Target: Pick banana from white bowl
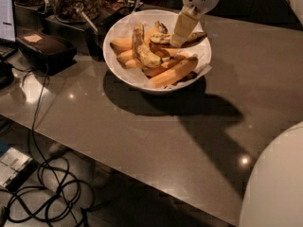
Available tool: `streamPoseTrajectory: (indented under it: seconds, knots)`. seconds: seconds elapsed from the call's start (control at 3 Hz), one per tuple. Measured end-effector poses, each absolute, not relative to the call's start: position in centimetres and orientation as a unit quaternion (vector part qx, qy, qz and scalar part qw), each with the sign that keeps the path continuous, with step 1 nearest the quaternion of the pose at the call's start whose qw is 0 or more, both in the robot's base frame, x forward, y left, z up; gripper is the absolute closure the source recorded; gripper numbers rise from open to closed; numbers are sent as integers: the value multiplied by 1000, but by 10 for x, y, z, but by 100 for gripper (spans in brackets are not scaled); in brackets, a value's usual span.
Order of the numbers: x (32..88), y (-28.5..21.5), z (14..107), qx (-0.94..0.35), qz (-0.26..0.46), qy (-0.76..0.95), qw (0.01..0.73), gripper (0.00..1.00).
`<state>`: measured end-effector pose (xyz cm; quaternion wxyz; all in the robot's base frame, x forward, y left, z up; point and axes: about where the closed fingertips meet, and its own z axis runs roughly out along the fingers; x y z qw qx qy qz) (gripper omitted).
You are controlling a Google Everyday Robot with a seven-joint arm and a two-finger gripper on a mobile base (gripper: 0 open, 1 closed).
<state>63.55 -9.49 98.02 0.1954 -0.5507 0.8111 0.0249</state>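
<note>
The white bowl (124,74) stands on the grey table, lined with white paper and filled with bananas. The long, slim, brown-spotted banana (161,38) lies across the back of the bowl, its right end pointing to the rim. My gripper (176,41) reaches down into the bowl from the upper right, and its cream tip grips the middle of that banana. A shorter, plumper spotted banana (142,48) lies to the left of it. Smooth orange-yellow bananas (176,71) lie at the front.
A black box (45,51) and a laptop edge (5,18) stand at the left. Jars with snacks (71,1) stand behind the bowl. Cables (47,193) lie on the floor below the table's front edge. My white body (277,183) fills the lower right corner.
</note>
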Motion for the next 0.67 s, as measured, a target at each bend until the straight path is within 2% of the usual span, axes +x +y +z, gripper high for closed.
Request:
streamPoseTrajectory:
  seconds: [0.67]
  knots:
    - [623, -88, 1008, -549, 23, 799, 243, 100]
